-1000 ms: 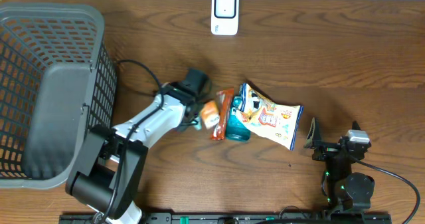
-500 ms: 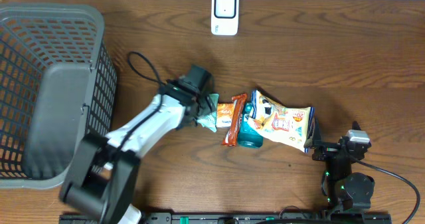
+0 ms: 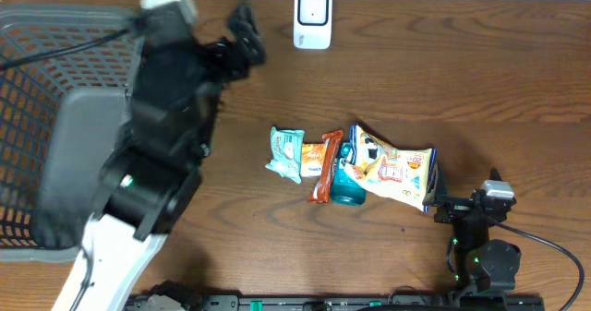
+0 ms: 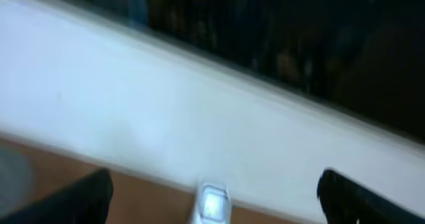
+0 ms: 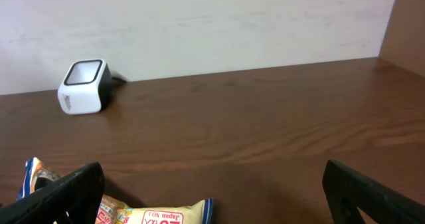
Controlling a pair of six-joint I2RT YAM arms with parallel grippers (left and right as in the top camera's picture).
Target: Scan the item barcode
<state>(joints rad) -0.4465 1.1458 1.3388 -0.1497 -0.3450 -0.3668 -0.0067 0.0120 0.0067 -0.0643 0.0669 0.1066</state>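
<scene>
Seems pre-pickup: gripping nothing, with both pairs of jaws spread wide. Leaves snack packets point(image 3: 383, 168) clustered mid-desk, well apart from the scanner point(image 3: 312, 17). Calls next for grasping one, showing its barcode.

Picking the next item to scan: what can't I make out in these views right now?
Barcodes: overhead, too small to read.
Basket inside: overhead, the blurred left arm covers much of it.
Scanner: left wrist view, motion blur, cut off by the bottom edge.
Cup: overhead, mostly under the snack bag and snack bar.
Snack bag: right wrist view, cut off by the bottom edge.
</scene>
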